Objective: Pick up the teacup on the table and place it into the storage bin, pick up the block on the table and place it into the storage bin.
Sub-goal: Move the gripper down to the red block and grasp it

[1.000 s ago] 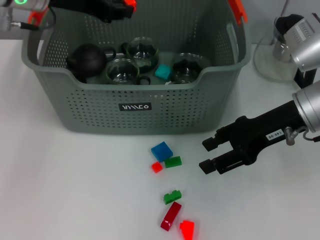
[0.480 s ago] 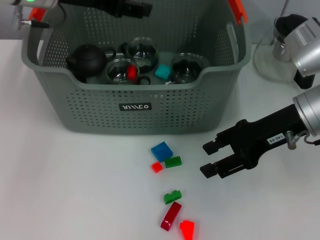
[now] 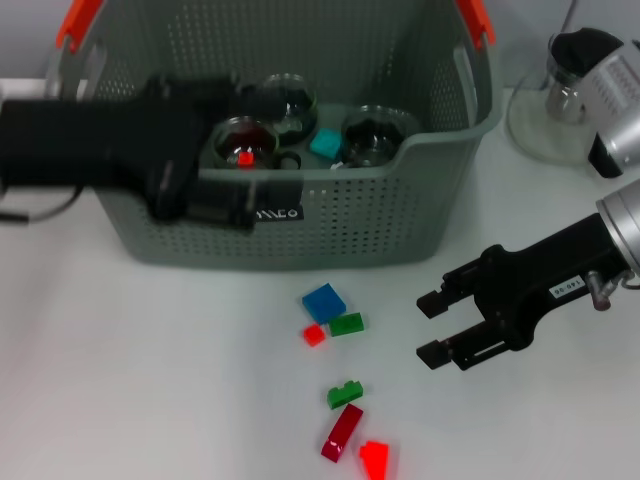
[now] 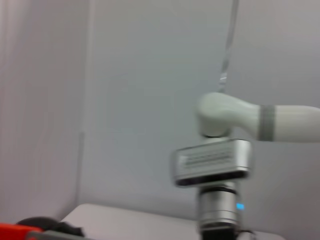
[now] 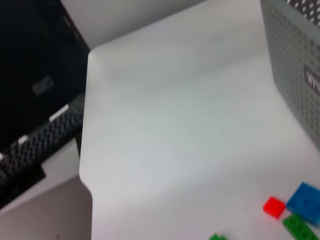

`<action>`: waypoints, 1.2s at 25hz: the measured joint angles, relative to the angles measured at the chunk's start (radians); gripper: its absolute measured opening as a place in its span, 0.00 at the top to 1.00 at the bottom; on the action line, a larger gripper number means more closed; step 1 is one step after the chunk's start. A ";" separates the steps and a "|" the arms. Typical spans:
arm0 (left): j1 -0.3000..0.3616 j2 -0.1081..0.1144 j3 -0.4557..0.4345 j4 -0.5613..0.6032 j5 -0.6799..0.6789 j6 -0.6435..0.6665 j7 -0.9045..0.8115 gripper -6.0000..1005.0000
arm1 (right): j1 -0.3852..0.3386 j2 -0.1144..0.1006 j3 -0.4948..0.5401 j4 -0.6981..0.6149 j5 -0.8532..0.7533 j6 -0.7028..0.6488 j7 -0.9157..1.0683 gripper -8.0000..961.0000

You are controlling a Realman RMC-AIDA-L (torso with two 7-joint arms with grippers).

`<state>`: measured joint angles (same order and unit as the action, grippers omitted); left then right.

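The storage bin (image 3: 330, 215), grey-green with orange handles, stands at the back of the table. Three glass teacups (image 3: 372, 134) sit in it, with a teal block (image 3: 325, 143) between them and a small red block (image 3: 245, 157) lying in one cup. Loose blocks lie on the table in front: blue (image 3: 323, 301), small red (image 3: 314, 335), two green (image 3: 347, 323), dark red (image 3: 342, 432) and bright red (image 3: 375, 458). My left gripper (image 3: 262, 200) is a black blur across the bin's front left. My right gripper (image 3: 435, 327) is open and empty, right of the blocks.
A white round base (image 3: 545, 128) stands at the back right beside the bin. In the right wrist view the table's far edge (image 5: 86, 150) shows, along with the bin's corner (image 5: 300, 60) and the red block (image 5: 273, 206).
The left arm has swung from above the bin's back to its front left. A small red block now lies in a cup. The right gripper has drifted slightly right.
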<state>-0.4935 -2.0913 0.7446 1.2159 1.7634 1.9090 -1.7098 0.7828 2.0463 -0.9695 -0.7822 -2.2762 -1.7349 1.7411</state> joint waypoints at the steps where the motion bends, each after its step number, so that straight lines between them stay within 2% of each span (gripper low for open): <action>1: 0.017 -0.008 -0.009 -0.008 -0.004 0.026 0.038 0.11 | 0.001 0.000 -0.001 -0.001 -0.010 -0.001 -0.007 0.26; 5: 0.074 -0.032 -0.011 -0.052 0.009 0.083 0.156 0.08 | 0.009 0.001 -0.011 -0.002 -0.039 -0.006 -0.034 0.26; 13: 0.140 -0.053 -0.015 -0.113 0.107 0.085 0.288 0.08 | 0.031 0.025 -0.117 -0.024 -0.046 -0.037 -0.004 0.27; 19: 0.156 -0.056 -0.053 -0.152 0.197 0.039 0.319 0.08 | 0.045 0.048 -0.232 -0.127 -0.046 -0.076 0.083 0.26; 24: 0.165 -0.048 -0.133 -0.179 0.276 0.025 0.347 0.08 | 0.093 0.052 -0.349 -0.152 -0.043 -0.084 0.175 0.27; 30: 0.175 -0.047 -0.144 -0.176 0.359 0.029 0.403 0.08 | 0.161 0.056 -0.502 -0.143 -0.044 -0.052 0.307 0.27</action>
<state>-0.3189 -2.1387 0.6007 1.0396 2.1220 1.9381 -1.3068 0.9441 2.1028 -1.4713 -0.9255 -2.3197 -1.7873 2.0485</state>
